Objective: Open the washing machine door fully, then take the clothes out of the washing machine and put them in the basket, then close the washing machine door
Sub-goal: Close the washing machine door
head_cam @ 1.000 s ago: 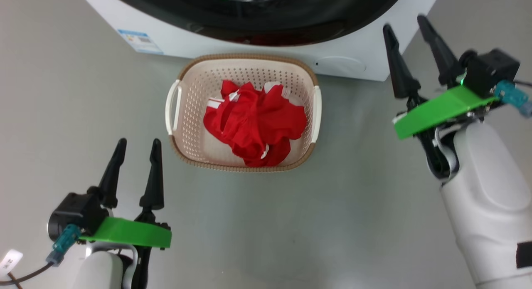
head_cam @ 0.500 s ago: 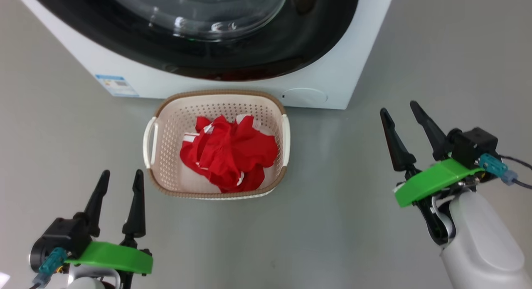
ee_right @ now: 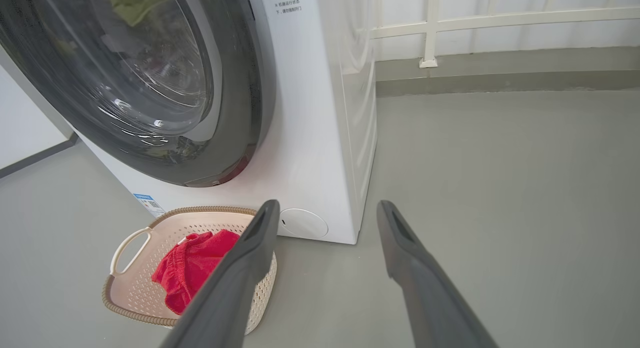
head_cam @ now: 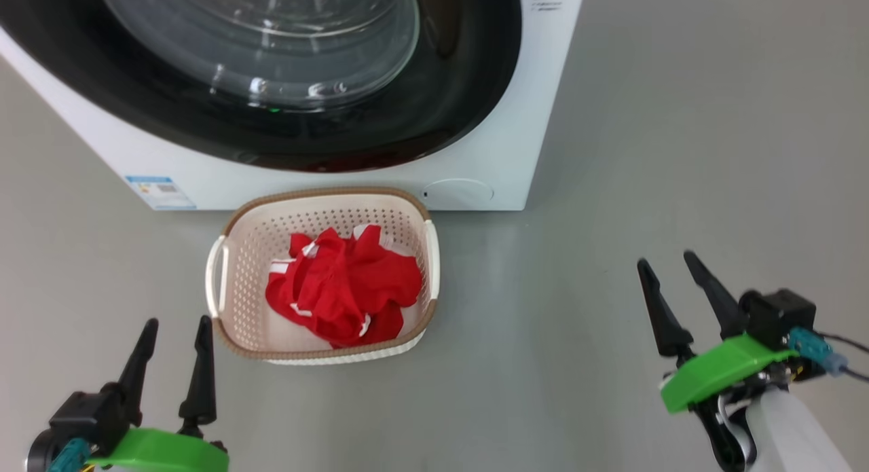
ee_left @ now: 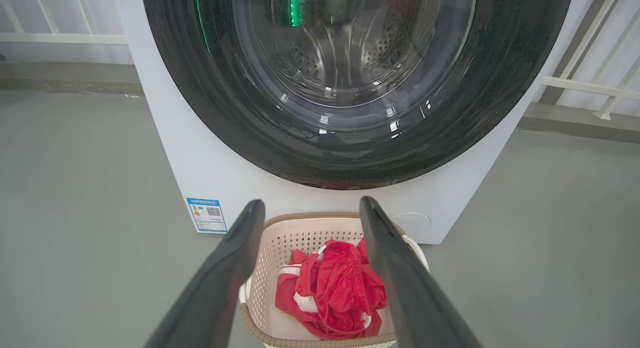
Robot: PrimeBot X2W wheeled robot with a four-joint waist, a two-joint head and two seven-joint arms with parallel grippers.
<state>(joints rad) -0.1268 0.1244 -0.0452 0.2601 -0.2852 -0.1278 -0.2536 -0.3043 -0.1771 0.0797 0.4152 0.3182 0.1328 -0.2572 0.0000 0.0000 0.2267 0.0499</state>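
On the grey floor right in front of the washing machine I've got the basket sitting upright. Its far rim is just beside the machine's base, roughly btw the blue label sticker and the round white flap. The clothes, a red garment w/ white stripes, are bunched up inside the basket, all within the rim afaict. The washing machine door looks shut flush against the front in both wrist views: glossy black rim, glass window in the middle, and the perforated steel drum shows thru the glass in the left wrist view. My left gripper hovers near the basket's near-left corner, fingers spread wide and empty. My right gripper is well off to the basket's right over bare floor, also spread wide and empty. Both are apart from the basket and the machine. There's a white railing along the wall behind the machine in the right wrist view
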